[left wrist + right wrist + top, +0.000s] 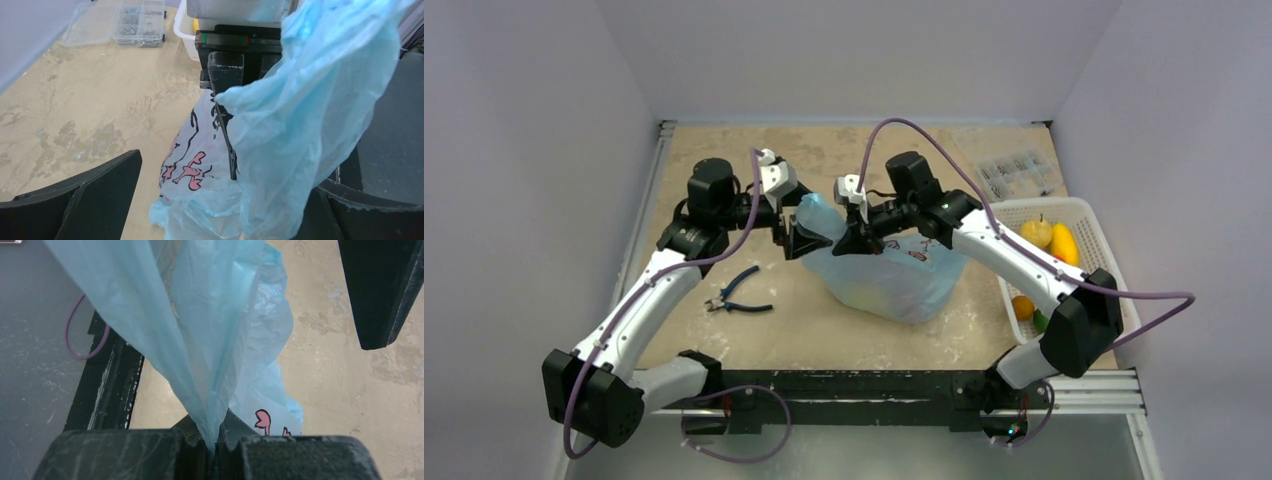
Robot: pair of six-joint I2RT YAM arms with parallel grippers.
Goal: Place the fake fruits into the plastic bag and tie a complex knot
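Right gripper (212, 449): fully closed on the gathered top of one plastic bag (894, 282). Left gripper (792, 236), at the bag's 9 o'clock: jaws wide, straddling loose film. Four fake fruits (1036, 232) lie in one basket (1094, 232) at 3 o'clock.

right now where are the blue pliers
In the top view, the blue-handled pliers lie on the table, left of centre, between the left arm and the plastic bag.
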